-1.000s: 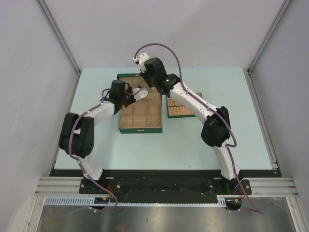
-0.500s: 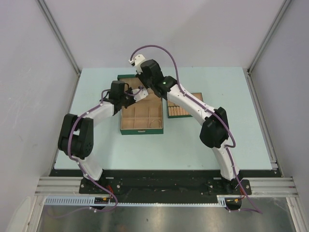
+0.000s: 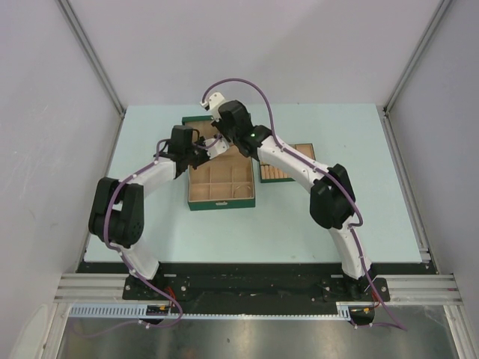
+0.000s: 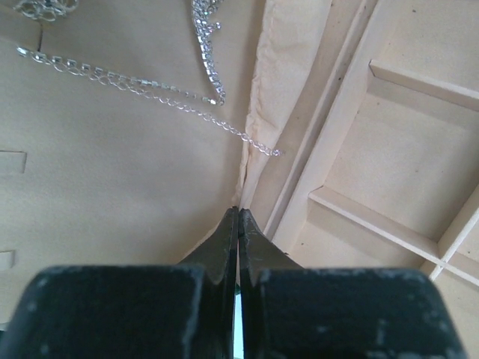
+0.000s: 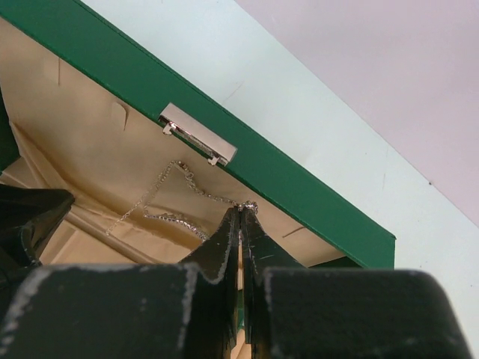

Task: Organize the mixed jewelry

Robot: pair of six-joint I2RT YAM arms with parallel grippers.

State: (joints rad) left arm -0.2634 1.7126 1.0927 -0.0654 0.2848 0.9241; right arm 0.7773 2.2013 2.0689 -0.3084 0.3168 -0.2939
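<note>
Top external view gives me one green box (image 3: 222, 204) on the table (image 3: 344, 134) and one small green tray of tan rolls just to its right, partly under my right arm. Both of my arms meet over the far part of the box.

My left gripper (image 4: 238, 213) has its two fingers pressed together, with no gap between them. The tips sit at a fold of the tan lining (image 4: 112, 187); I cannot tell whether any cloth is nipped. Ahead of these tips and to their left lies the one chain necklace (image 4: 142, 84), spread loosely on the lining, with one free end just ahead of my fingertips. Its one sparkly pendant cluster (image 4: 46, 7) is farther ahead and left, cut off by the frame edge. To the right of my tips are the box's wooden compartments (image 4: 389, 157).

My right gripper (image 5: 241, 213) is also closed tight. One end of the same chain comes right up to its tips, but I cannot tell whether a link is caught between them. The rest of the chain trails off to the left of the tips. Ahead and left of them is one metal clasp (image 5: 198, 134) on the green wall. My left gripper shows as a dark shape at the far left.
</note>
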